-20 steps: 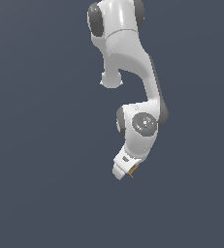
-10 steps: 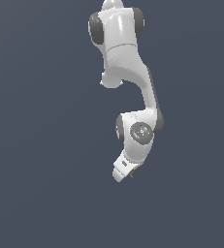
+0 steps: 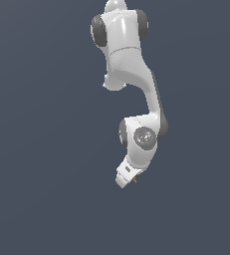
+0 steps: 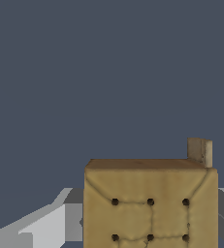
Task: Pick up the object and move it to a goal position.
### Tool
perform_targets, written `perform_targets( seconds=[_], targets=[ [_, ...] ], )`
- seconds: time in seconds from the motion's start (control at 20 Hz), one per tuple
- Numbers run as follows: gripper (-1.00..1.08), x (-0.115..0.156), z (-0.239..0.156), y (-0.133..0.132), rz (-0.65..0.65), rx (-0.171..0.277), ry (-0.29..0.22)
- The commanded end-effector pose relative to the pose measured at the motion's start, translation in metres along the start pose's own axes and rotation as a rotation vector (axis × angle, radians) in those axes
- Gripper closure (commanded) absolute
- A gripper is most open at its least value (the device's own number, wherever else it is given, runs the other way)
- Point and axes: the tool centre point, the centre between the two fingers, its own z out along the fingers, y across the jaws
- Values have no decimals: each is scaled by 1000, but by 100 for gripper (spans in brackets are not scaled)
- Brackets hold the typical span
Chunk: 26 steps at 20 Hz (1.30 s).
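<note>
The object is a tan-brown boxy block with small dark dots on its face. In the wrist view it sits between my two grey fingers, one on each side of it. In the exterior view only a tiny brown sliver of the object shows beside the white gripper, at the end of the bent arm. The gripper is still open around the block. The fingertips are hidden under the hand in the exterior view.
A plain dark blue-grey surface fills the background in both views. No goal marker or other object shows. The white arm runs down from the top of the exterior view.
The arm's elbow and the gripper have shifted slightly down and to the exterior view's left, with the block not yet held. Less of the brown block shows beside the hand.
</note>
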Motion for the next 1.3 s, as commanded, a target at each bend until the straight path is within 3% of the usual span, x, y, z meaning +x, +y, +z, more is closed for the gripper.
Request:
perform_targets(
  seconds=[0.0, 0.65, 1.25],
  targets=[
    [108, 0, 0, 0, 0, -1, 1],
    [108, -4, -14, -7, 0, 0, 0],
    [108, -21, -85, -39, 0, -1, -1]
  ],
)
